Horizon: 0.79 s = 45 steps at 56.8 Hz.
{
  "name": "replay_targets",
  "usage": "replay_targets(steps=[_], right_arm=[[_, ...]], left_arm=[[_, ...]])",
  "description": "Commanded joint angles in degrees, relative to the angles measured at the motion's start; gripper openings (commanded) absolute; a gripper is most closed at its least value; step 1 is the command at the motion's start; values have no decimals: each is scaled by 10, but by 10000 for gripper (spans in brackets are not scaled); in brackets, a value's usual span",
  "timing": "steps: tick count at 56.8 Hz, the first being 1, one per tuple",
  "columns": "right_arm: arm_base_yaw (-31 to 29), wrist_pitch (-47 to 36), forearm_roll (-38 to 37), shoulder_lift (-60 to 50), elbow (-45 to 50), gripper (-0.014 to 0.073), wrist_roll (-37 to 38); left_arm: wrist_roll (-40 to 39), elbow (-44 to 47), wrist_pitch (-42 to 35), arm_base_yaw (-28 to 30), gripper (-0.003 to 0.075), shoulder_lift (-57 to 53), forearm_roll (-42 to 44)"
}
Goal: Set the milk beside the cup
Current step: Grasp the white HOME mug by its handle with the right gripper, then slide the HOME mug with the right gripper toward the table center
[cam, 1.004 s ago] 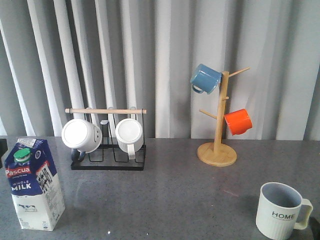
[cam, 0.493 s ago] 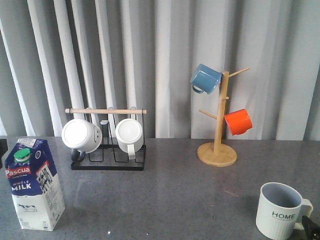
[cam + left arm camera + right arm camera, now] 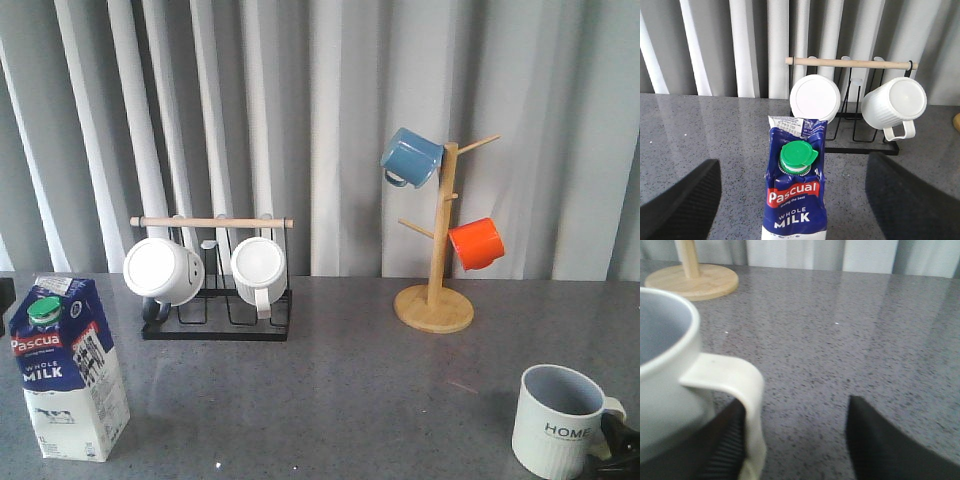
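The milk (image 3: 70, 372) stands upright at the table's front left: blue top, green cap, red "Pascual" band. In the left wrist view the milk (image 3: 796, 205) stands between the two wide-apart fingers of my left gripper (image 3: 792, 170), which is open and not touching it. The cup (image 3: 560, 422), ribbed and marked "HOME", stands at the front right. My right gripper (image 3: 622, 445) is open beside its handle. In the right wrist view the cup (image 3: 665, 365) has its handle (image 3: 740, 385) just inside one finger (image 3: 722, 447) of my right gripper (image 3: 797, 425).
A black wire rack (image 3: 215, 318) with a wooden bar holds two plain white mugs (image 3: 163, 270) at the back left. A wooden mug tree (image 3: 435, 300) at the back right carries a blue mug (image 3: 410, 157) and an orange mug (image 3: 476, 243). Grey curtains hang behind.
My right gripper has come into the front view's lower right corner, beside the cup's handle. The milk and the cup have not moved.
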Motion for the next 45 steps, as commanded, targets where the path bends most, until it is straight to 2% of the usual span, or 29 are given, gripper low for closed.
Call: replay_targets(steps=[1,8,10,20,28,37,45], right_arm=[[-2,-44,-31,-13,-22,223,20],[-2,-54,-39,-12,-23,17,41],[-2,-63,-40,-12,-22,-15,41],[10,-124,-71,-18,-22,-7,89],[80,-99,-36,-35,-32,-7,93],[202,4,64,-45,-81,-6,74],[305,69,224,-20,-147,-6,74]], left_arm=[[-1,-18,-38,1,556,-6,-4],[-1,-18,-38,1,556,-6,-4],[-1,-18,-38,1,556,-6,-4],[-1,-18,-38,1,556,-6,-4],[-1,-18,-38,1,556,-6,-4],[-1,-18,-38,1,556,-6,-4],[-1,-18,-38,1,556,-6,-4]])
